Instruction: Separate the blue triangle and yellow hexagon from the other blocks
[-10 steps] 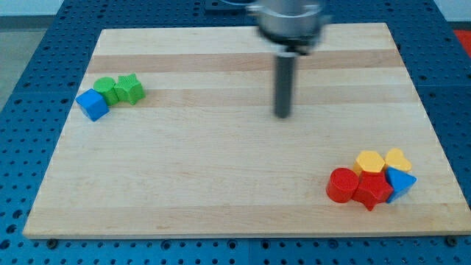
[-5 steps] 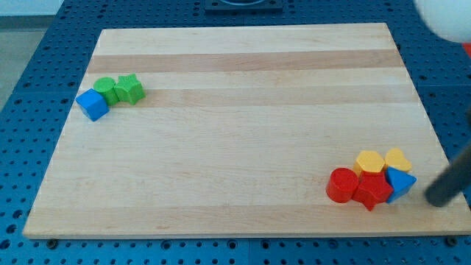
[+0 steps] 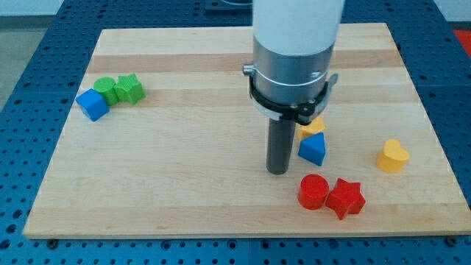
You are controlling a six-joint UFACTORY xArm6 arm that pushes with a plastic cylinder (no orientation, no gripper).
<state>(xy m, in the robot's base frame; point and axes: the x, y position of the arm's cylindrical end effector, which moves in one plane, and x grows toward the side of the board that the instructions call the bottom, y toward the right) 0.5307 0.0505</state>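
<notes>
my tip (image 3: 277, 171) rests on the board, rod upright beneath the arm.

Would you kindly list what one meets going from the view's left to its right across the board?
blue cube → green round block → green star → my tip → yellow hexagon → blue triangle → red cylinder → red star → yellow heart

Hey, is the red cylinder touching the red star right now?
Touching. In the camera view the red cylinder and the red star sit side by side with their edges meeting and no board showing between them, below the blue triangle.
</notes>
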